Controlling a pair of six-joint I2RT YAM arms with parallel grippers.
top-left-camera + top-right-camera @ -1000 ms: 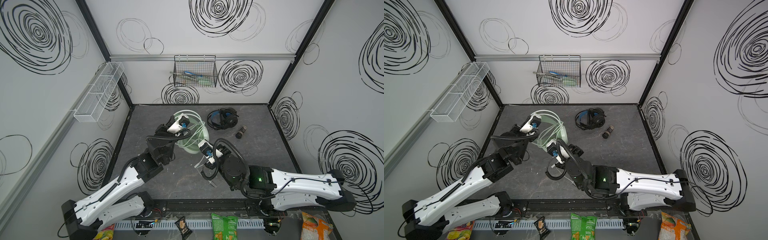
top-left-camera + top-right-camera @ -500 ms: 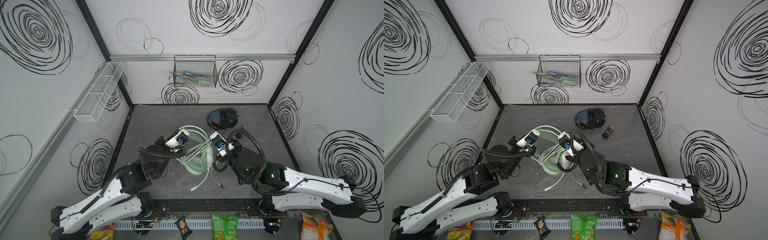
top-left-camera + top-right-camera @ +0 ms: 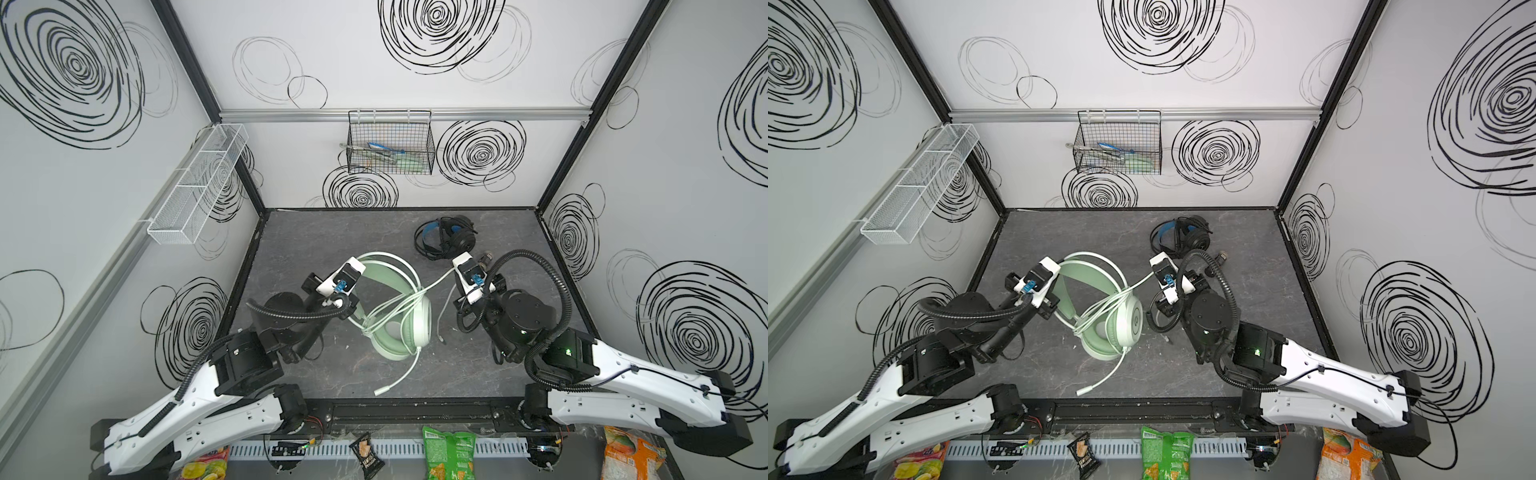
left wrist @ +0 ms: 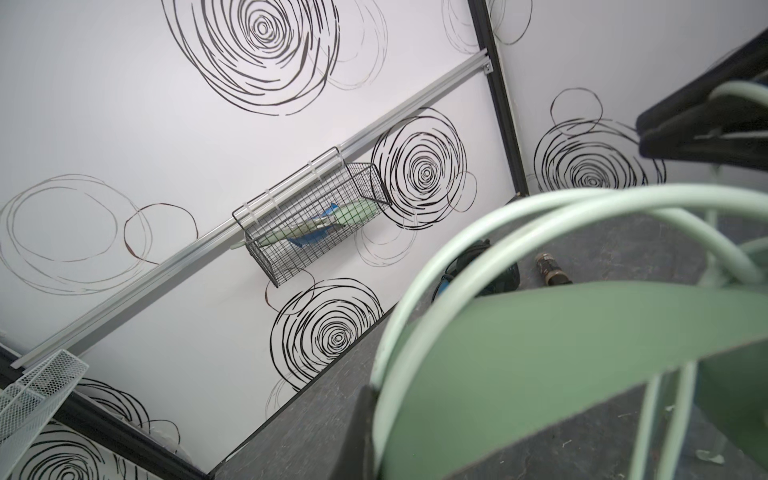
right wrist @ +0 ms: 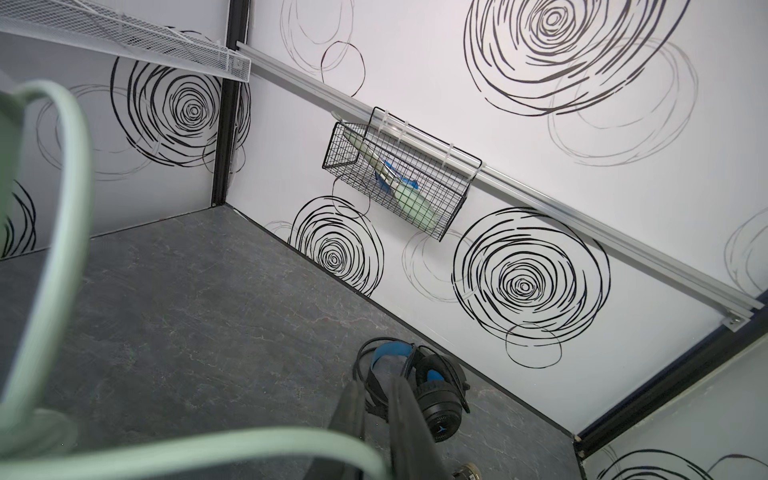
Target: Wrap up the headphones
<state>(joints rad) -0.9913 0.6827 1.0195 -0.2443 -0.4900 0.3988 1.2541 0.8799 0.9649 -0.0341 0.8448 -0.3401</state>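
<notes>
On the grey table (image 3: 332,232), left gripper (image 3: 354,300) clamps the green headset (image 3: 409,328) by its band, steadying it; right gripper (image 5: 376,390) pinches its cable (image 3: 436,281) taut, evidently for winding; black headset (image 3: 453,239) lies apart at the rear.

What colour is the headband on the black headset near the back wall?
Blue, on the black headset; clearest in the right wrist view.

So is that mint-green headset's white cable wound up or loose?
Partly wound: white cable loops cross the mint-green over-ear headset, but one strand runs to the right pincer.
</notes>
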